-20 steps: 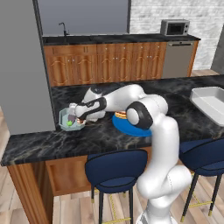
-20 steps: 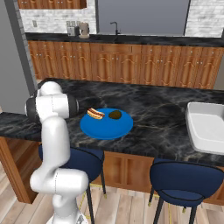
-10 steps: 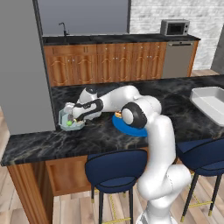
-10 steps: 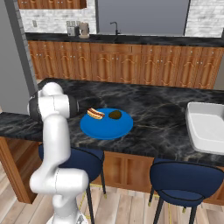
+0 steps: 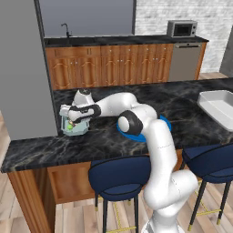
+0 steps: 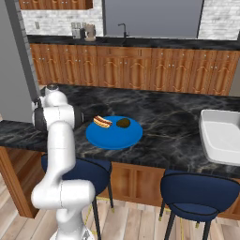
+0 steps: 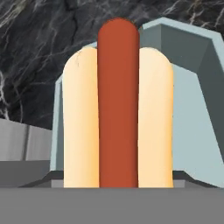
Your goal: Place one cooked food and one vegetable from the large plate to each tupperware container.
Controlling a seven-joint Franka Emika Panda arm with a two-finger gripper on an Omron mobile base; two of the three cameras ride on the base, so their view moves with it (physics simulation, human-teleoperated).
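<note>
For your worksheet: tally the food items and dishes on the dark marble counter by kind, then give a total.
Hot dogs: 2, one on the large plate, one over the tupperware container
Dark round food: 1
Green vegetable: 1
Large plate: 1
Tupperware container: 1
White tray: 1
Total: 7

Bright-blue round plate [image 6: 114, 137]; pale blue-grey translucent tub [image 7: 192, 100]; hot dog [image 7: 118, 109] red-brown sausage, tan bun; black white-veined marble worktop [image 6: 164, 122].

I see a white rectangular tray [image 5: 219, 102] at the right end of the dark marble table [image 5: 182, 113]. Two blue stools [image 6: 199, 191] stand along its near edge. A microwave [image 5: 182, 28] sits on the back counter [image 5: 123, 40].
</note>
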